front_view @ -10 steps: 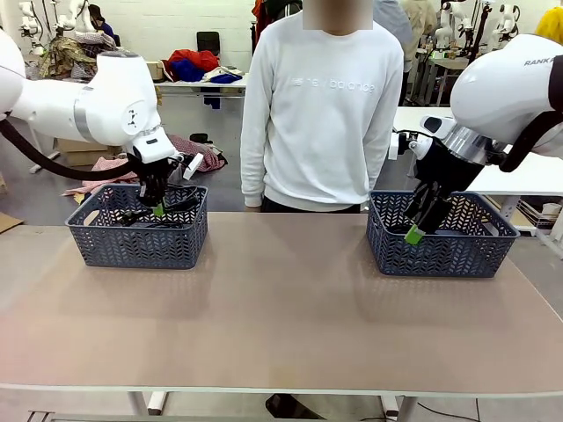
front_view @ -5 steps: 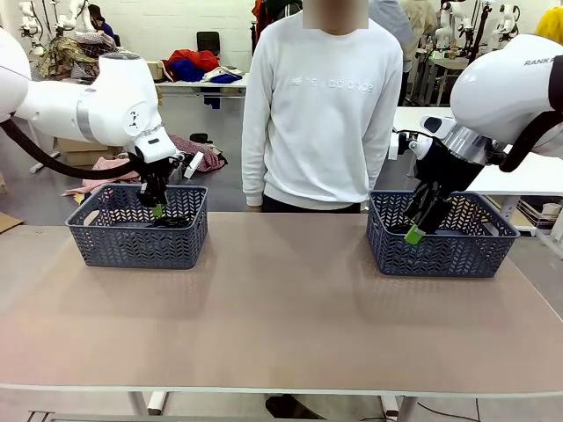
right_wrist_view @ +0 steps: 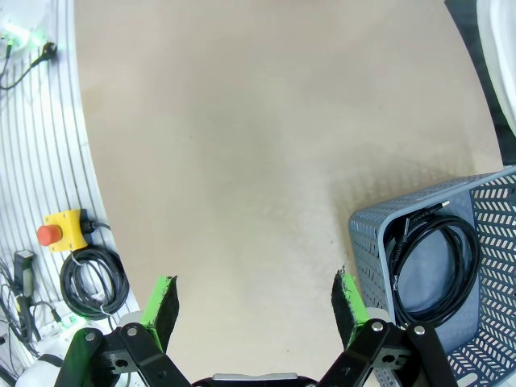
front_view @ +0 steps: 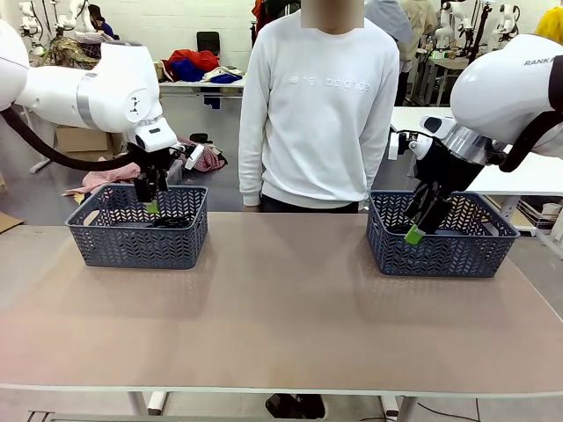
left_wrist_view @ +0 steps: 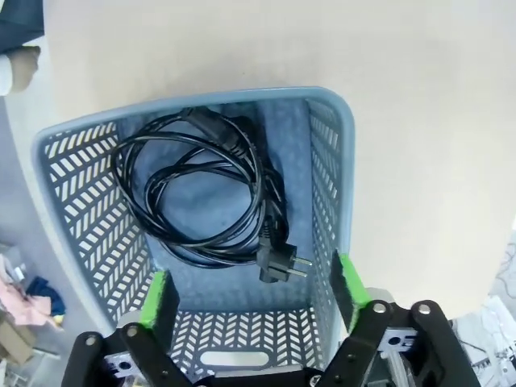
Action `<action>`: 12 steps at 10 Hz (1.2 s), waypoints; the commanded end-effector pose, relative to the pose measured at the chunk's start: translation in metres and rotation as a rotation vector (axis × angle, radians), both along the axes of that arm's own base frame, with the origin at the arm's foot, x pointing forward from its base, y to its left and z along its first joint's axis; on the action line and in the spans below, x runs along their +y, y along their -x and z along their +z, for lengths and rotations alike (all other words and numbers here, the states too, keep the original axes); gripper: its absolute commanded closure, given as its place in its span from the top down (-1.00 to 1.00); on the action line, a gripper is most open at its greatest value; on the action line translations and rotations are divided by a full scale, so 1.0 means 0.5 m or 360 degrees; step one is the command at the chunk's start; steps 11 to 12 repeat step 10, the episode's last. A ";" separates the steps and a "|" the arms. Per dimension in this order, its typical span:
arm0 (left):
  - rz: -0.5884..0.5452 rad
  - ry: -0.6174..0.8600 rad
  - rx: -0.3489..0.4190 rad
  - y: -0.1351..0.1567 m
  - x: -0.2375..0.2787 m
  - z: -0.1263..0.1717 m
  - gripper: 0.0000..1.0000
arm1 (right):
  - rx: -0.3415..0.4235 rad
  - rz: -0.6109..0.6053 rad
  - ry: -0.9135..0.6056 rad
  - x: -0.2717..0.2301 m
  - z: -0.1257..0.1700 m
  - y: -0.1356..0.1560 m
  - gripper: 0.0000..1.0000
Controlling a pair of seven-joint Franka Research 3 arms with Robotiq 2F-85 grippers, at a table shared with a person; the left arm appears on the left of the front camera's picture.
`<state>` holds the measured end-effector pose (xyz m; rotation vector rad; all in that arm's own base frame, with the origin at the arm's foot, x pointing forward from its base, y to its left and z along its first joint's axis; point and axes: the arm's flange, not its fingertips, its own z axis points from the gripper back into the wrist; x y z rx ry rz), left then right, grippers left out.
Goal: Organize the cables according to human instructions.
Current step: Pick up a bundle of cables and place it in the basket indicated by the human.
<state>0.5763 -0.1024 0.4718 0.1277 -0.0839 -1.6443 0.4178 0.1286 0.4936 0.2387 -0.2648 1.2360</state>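
— Behind the table, what do you see?

— Someone in a white sweatshirt stands at the far edge, between two grey-blue lattice baskets. Farther back there are heaps of clothing on other tables.

— What's in the left basket?

— From the left wrist camera, that basket holds coiled black cables lying on its floor, loops overlapping, with a chunky plug near the wall closest to the camera. I can't count the cords from here. In the front view a bit of black cable shows just over the rim.

— And the left gripper?

— It hangs over the basket's back part, jaws spread wide, nothing between the green pads. The cables lie below it, not touching.

— The right basket?

— The right wrist camera shows a corner of it with one coiled black cable inside, against the wall.

— The right gripper?

— It sits at that basket's near-left corner, tilted, jaws also wide apart and empty, looking down at bare tabletop.
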 end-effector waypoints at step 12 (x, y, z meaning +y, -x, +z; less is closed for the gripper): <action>0.0036 0.0063 0.0037 -0.002 -0.003 0.002 1.00 | -0.0007 -0.0002 0.0003 0.001 0.004 -0.001 1.00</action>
